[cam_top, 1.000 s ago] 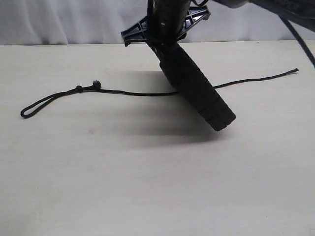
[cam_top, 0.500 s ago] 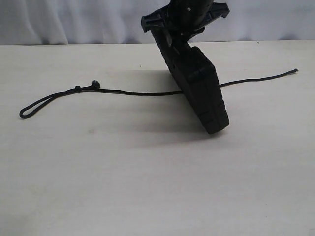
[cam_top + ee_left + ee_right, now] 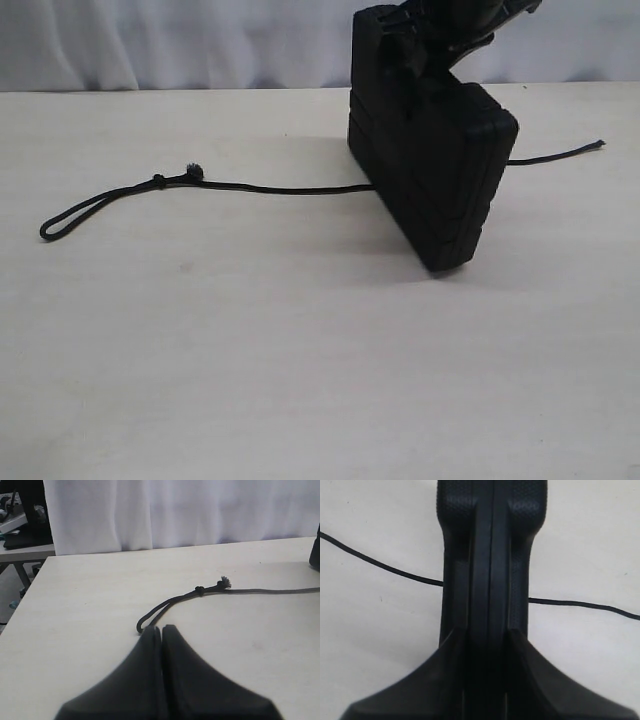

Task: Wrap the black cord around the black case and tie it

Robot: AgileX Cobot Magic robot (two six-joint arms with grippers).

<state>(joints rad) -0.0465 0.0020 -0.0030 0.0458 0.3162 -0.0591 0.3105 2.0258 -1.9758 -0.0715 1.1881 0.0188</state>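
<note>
Exterior view: the black case (image 3: pixel 430 170) stands on edge right of centre on the desk (image 3: pixel 300 350), clamped at its top by the right fingers (image 3: pixel 432 680). The black cord (image 3: pixel 270 188) runs left to right beneath it, looped end at the left. The left fingers (image 3: pixel 145 680) are pressed together, empty, near that loop. The case looks rigid, light and ribbed for grip. The cord is limp and thin, best pinched just beside its knot (image 3: pixel 160 181).

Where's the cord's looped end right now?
The looped end lies at the table's left in the exterior view, far left of the black case; it sits just ahead of the left gripper.
</note>
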